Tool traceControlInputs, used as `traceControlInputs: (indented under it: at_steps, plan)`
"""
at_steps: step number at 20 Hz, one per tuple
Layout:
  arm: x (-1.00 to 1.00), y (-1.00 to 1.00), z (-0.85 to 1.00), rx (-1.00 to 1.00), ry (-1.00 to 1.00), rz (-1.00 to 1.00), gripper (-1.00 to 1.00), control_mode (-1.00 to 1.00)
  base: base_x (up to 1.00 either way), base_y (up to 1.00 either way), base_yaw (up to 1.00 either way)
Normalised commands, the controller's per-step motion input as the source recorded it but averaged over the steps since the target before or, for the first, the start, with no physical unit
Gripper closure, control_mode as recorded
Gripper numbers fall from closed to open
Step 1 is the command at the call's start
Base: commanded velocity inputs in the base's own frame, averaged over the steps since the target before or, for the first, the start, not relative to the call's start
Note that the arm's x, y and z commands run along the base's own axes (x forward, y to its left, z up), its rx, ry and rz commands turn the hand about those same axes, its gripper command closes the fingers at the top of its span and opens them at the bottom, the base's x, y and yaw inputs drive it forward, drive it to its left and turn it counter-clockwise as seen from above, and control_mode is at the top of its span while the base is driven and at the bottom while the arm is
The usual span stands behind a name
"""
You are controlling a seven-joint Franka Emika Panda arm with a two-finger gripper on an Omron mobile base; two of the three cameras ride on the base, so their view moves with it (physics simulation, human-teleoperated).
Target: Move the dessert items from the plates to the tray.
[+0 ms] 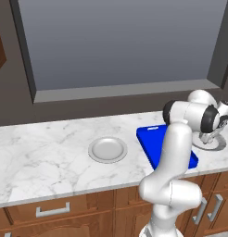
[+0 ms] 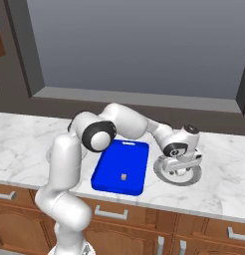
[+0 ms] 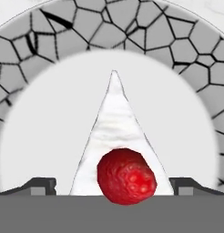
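Window: one large grey pane point(image 1: 120, 41) with a dark frame, set in the wall behind the desk.
Desk: one white marbled top point(image 1: 46, 152) over wooden cabinet fronts with metal handles.
Robot arm: one white arm point(image 2: 119, 122), reaching across the tray to the plate on the right of the right base view.
Tray: one bright blue rectangular tray point(image 2: 112, 167), flat on the desk, between the two plates. Its long axis runs from the desk's front edge towards the wall, and the handle slot sits at the far short end.
Plates: two round silvery-grey plates. One point(image 1: 107, 149) lies to the left of the tray in the left base view, its dish bare. The other point(image 2: 193, 177) lies just right of the tray in the right base view, under the pincer; in the hand view its rim shows a cracked dark-lined pattern.
Pincer: one pincer point(image 3: 114, 185), low over the right-hand plate, jaws spread wide on either side of the cake slice and not touching it; nothing is grasped.
Dessert items: two. A white wedge-shaped cake slice point(image 3: 114, 123) topped with a red strawberry lies in the middle of the plate under the pincer; in the hand view its tip points to the top and the berry sits at the wide end, by the fingertips point(image 3: 39, 185). A tiny tan-brown lump point(image 2: 124, 176) lies on the tray, near its front short end.
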Motion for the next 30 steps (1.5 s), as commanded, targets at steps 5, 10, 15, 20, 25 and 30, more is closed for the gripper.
traceControlInputs:
  at_steps: [5,10,15,20,25,30]
  plan:
    - [0.02,0.0,-0.15,0.0,0.0,0.0,1.0,-1.0,0.0,0.0,0.0]
    - [0.0,0.0,0.0,0.0,0.0,0.0,1.0,-1.0,0.0,0.0,0.0]
    - [-0.12,0.09,0.14,0.0,-0.02,0.0,1.0,-1.0,0.0,0.0,0.0]
    - [-0.13,0.29,0.31,0.0,-0.03,0.0,1.0,-1.0,0.0,0.0,0.0]
    - [-0.2,0.44,0.33,0.0,-0.04,0.0,1.0,-1.0,0.0,0.0,0.0]
    - [-0.23,0.68,0.22,-0.03,-0.01,0.0,1.0,-1.0,0.0,0.0,0.0]
